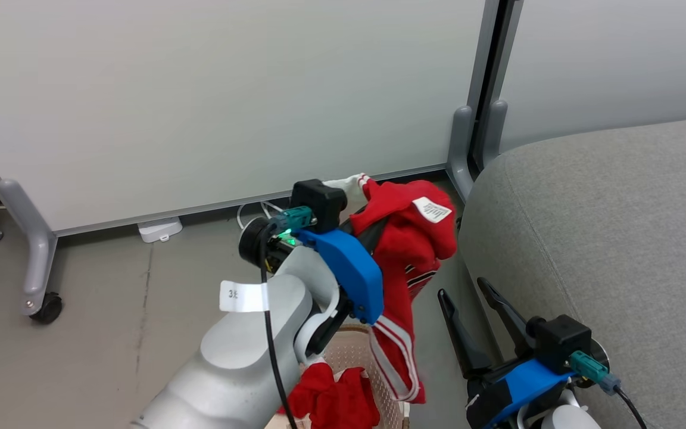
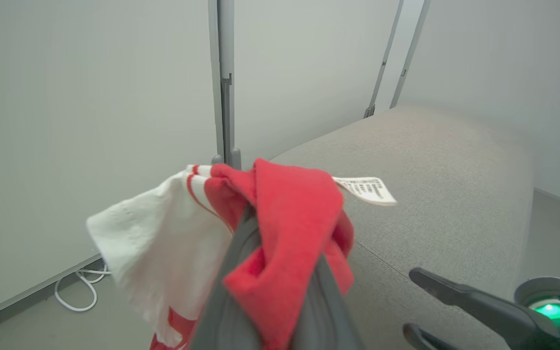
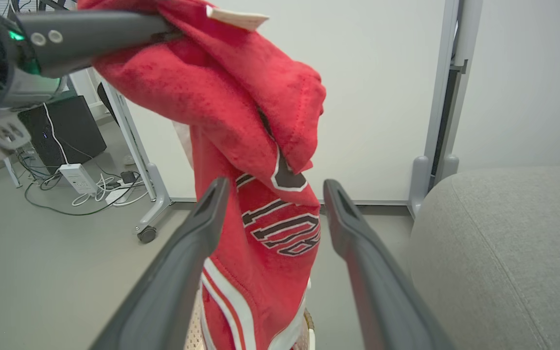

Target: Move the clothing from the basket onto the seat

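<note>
My left gripper is shut on a red garment with white stripes and dark lettering. The garment hangs in the air above the basket, left of the seat's edge. In the left wrist view the fabric drapes over my fingers, a white label sticking out. More red clothing lies in the basket. The grey seat is at the right. My right gripper stands open and empty beside the seat, below and right of the hanging garment.
Pale partition panels on wheeled grey feet stand behind. A white cable and a white box lie on the floor at their base. A black computer tower and cables sit off to the side.
</note>
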